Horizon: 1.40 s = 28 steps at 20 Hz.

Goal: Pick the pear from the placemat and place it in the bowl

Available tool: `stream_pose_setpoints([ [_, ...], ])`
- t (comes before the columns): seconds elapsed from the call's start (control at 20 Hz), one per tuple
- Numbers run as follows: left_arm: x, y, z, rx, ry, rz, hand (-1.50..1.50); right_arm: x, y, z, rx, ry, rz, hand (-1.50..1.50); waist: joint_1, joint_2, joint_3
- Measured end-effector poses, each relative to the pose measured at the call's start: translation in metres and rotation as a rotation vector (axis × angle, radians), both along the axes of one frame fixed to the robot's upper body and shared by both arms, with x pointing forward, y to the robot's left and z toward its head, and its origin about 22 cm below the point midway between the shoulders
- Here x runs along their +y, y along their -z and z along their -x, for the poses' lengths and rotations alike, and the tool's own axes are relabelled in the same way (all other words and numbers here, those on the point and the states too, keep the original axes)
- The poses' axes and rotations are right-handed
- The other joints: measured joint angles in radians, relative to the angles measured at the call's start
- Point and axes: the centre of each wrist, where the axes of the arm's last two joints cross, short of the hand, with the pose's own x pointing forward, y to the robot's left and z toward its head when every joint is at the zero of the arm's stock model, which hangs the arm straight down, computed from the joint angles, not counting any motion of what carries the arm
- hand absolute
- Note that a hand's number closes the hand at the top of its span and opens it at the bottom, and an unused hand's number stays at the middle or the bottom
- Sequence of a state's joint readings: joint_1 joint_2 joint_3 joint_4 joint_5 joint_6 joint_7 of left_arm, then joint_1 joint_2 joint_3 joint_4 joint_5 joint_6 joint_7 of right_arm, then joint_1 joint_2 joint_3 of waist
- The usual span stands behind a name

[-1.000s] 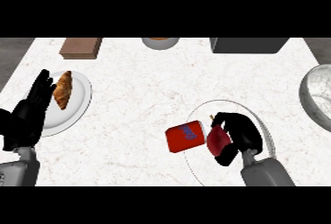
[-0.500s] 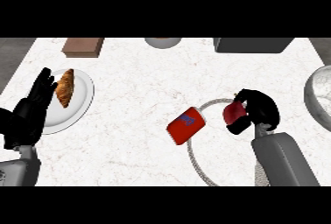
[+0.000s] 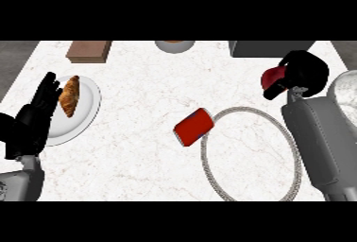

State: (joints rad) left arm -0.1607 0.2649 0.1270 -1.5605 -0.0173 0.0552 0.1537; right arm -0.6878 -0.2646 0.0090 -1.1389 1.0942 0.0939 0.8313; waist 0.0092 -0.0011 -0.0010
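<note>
step: transfer | right hand curled round pear | bowl just right of hand | next: shift right, lower, release

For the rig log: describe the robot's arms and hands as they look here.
Both forearms are smooth grey rounded casings: left forearm, right forearm. The left hand and right hand are black, with fingers and a thumb. No cables show.

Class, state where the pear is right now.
Head view, upper right: the pear is held in the right hand, beyond the placemat, just left of the bowl.
</note>
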Motion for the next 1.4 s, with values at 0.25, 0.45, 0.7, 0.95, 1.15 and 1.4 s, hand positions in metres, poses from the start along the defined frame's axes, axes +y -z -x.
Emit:
stream_pose_setpoints([
  [0.25,-0.002,0.004,0.004,0.002,-0.01,0.002,0.0,-0.002,-0.054,0.004,-0.233,0.091,0.075,1.5,-0.01,-0.004,0.0],
  [0.45,0.005,0.001,0.002,0.007,-0.013,0.0,0.0,-0.007,-0.088,0.014,-0.339,0.141,0.078,1.5,-0.013,-0.003,0.0],
  [0.7,0.003,0.008,0.008,0.003,-0.013,-0.001,0.0,-0.042,-0.107,0.026,-0.393,0.203,0.058,1.5,-0.011,-0.001,0.0],
  [0.95,0.002,0.003,0.007,-0.001,-0.007,0.001,0.0,-0.09,-0.101,0.031,-0.429,0.23,-0.011,1.5,-0.008,0.001,0.001],
  [1.15,0.0,0.0,-0.002,-0.003,-0.005,0.002,0.0,-0.127,-0.084,0.025,-0.444,0.243,-0.043,1.5,-0.005,0.003,0.001],
  [1.4,0.002,-0.004,-0.003,-0.004,-0.004,0.003,0.0,-0.185,-0.064,0.03,-0.449,0.255,-0.055,1.5,-0.002,0.004,0.002],
])
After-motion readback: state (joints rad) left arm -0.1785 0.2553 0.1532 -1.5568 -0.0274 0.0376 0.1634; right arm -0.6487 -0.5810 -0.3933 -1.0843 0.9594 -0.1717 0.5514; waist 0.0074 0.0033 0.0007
